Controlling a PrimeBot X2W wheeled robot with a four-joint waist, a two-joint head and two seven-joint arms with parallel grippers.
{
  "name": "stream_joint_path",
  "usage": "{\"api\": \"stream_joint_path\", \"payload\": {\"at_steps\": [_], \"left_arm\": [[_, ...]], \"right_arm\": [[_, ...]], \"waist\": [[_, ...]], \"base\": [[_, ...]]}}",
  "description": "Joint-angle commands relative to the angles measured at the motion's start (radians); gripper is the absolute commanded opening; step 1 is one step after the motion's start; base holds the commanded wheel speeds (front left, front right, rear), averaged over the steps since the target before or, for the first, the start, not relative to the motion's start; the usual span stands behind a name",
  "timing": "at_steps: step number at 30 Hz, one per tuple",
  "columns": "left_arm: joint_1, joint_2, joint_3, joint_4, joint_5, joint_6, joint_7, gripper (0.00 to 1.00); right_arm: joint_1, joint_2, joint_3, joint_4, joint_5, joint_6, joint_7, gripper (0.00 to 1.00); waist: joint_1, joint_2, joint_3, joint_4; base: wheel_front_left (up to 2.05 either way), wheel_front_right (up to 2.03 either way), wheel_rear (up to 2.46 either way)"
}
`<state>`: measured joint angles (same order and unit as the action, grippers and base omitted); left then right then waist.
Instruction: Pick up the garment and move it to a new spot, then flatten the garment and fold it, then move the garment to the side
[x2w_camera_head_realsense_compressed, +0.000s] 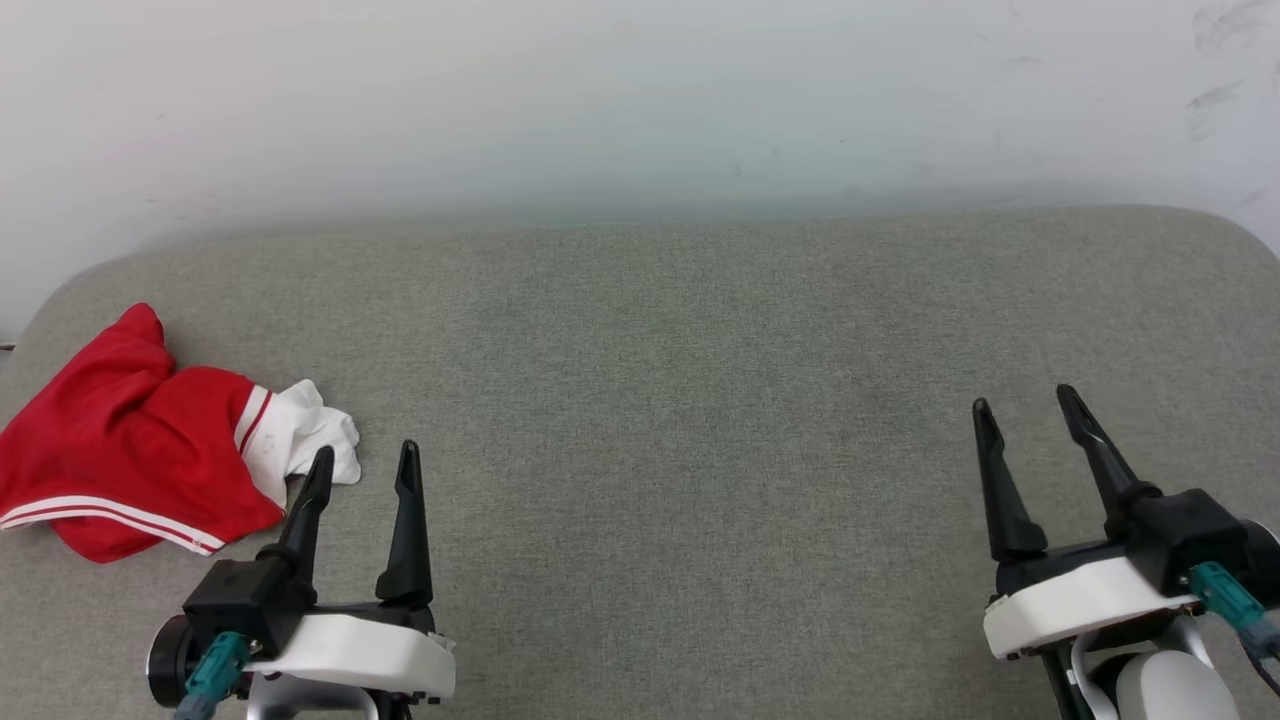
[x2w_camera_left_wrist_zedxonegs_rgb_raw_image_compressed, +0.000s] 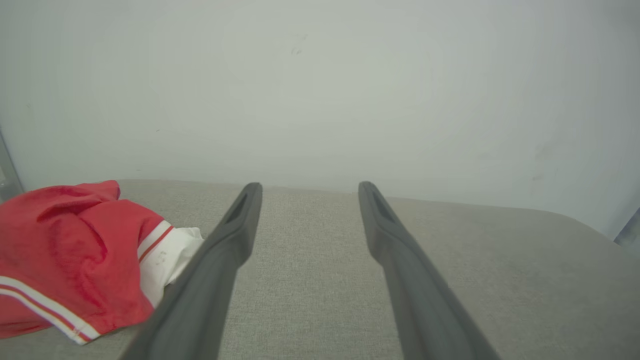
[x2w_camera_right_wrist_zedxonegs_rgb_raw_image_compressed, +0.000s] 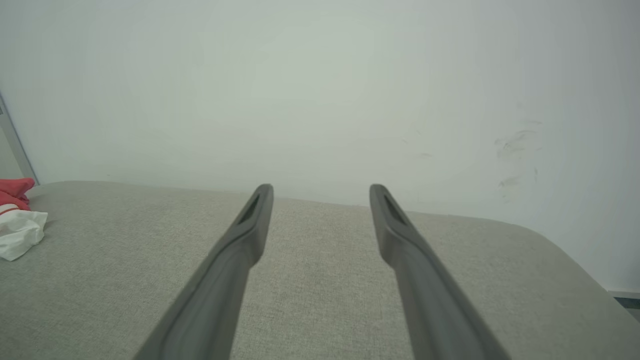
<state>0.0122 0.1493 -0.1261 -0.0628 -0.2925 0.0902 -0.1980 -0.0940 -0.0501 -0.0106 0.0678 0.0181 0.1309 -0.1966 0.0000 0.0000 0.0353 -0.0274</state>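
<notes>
1. At the lower left of the head view, the left gripper (x2w_camera_head_realsense_compressed: 365, 452) points away from the robot towards the white wall (x2w_camera_head_realsense_compressed: 640, 100). Its fingers are spread apart and hold nothing.
2. Its left finger crosses in front of the garment's white sleeve (x2w_camera_head_realsense_compressed: 300, 435). Whether it touches the cloth I cannot tell.
3. The right gripper (x2w_camera_head_realsense_compressed: 1025, 400) sits at the lower right and leans slightly to the left. Its fingers are likewise released and empty, over the bare grey tabletop (x2w_camera_head_realsense_compressed: 700, 400).
4. The garment (x2w_camera_head_realsense_compressed: 130, 460) lies crumpled at the tabletop's left edge, with the red body bunched and the striped hem nearest the robot. It is well apart from the right gripper.
5. A faint mark on the sleeve is too small to read.
</notes>
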Motion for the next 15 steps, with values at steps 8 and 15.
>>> {"api": "stream_joint_path", "payload": {"at_steps": [8, 15], "left_arm": [[0.02, -0.061, 0.1, -0.002, -0.017, -0.097, -0.024, 1.0], [0.039, -0.092, 0.158, 0.011, 0.028, -0.179, -0.038, 1.0]], "right_arm": [[-0.007, 0.0, 0.005, 0.043, 0.123, 0.0, -0.025, 1.0], [-0.014, 0.0, 0.017, 0.073, 0.128, 0.0, -0.039, 1.0]], "waist": [[0.0, 0.0, -0.001, -0.002], [0.0, 0.0, -0.005, -0.006]], "base": [[0.0, 0.0, 0.0], [0.0, 0.0, 0.0]]}}
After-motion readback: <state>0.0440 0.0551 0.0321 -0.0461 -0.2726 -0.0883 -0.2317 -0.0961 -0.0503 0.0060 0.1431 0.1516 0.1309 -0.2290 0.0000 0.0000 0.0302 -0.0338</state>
